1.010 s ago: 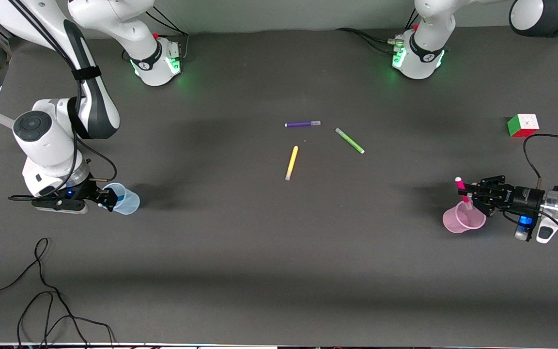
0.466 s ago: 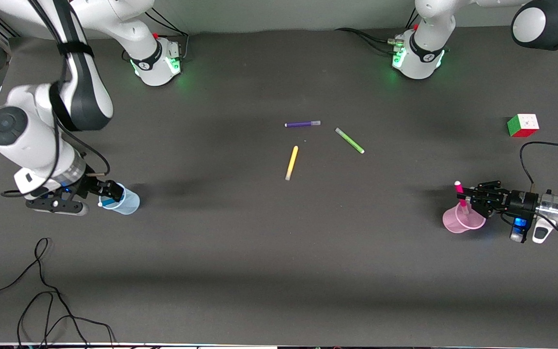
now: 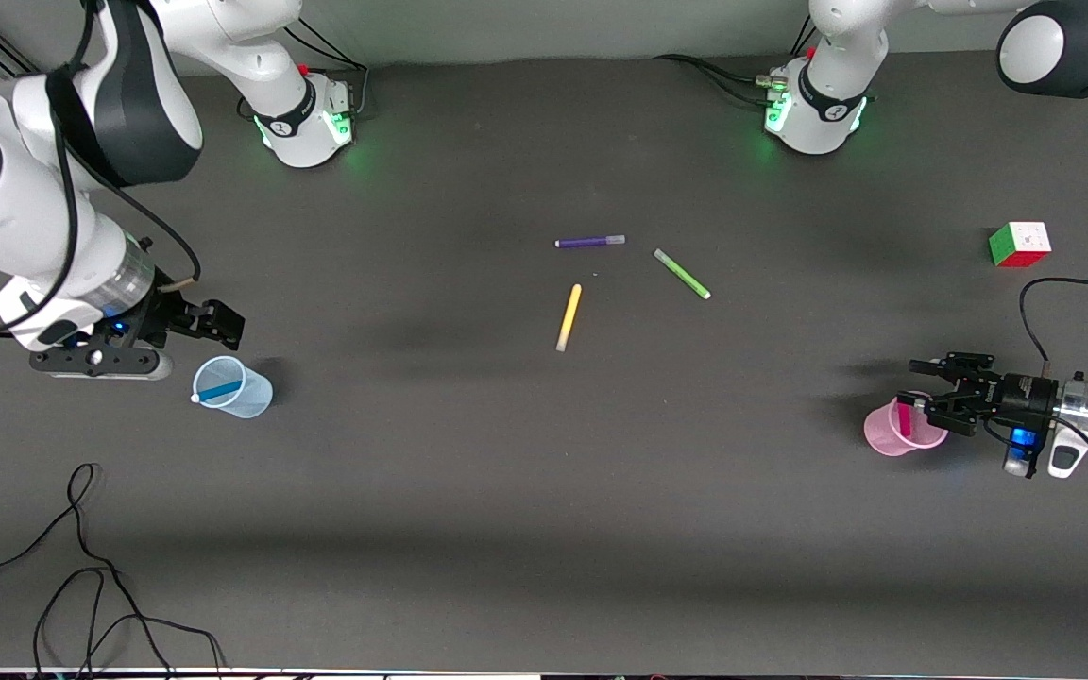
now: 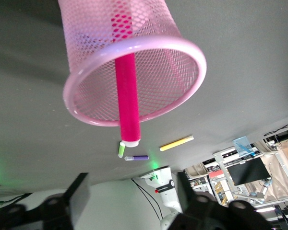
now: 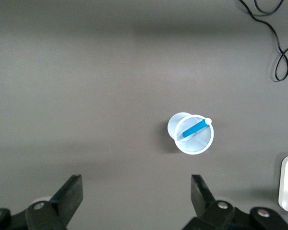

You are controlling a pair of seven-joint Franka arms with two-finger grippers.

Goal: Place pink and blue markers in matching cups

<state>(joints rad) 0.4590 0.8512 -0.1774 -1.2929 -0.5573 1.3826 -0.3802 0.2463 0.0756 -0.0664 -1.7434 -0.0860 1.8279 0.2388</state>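
Note:
The pale blue cup [image 3: 257, 393] stands toward the right arm's end of the table with the blue marker [image 3: 218, 390] leaning inside it. My right gripper [image 3: 223, 323] is open and empty, up in the air above the cup. The right wrist view shows that cup [image 5: 174, 126] and marker [image 5: 194, 129] from above, between the open fingers [image 5: 71, 191]. The dotted pink cup [image 3: 879, 436] stands toward the left arm's end with the pink marker [image 3: 903, 416] in it. My left gripper [image 3: 918, 382] is open and empty beside the cup's rim. The left wrist view shows the cup [image 4: 175, 72] and marker [image 4: 127, 100] close up.
A purple marker [image 3: 589, 242], a green marker [image 3: 682, 274] and a yellow marker [image 3: 569, 317] lie at mid-table. A colour cube [image 3: 1019, 245] sits toward the left arm's end. A black cable [image 3: 81, 567] lies near the front edge.
My right gripper rose up and away from the blue cup, leaving the blue marker in it. My left gripper opened and the pink marker dropped into the pink cup.

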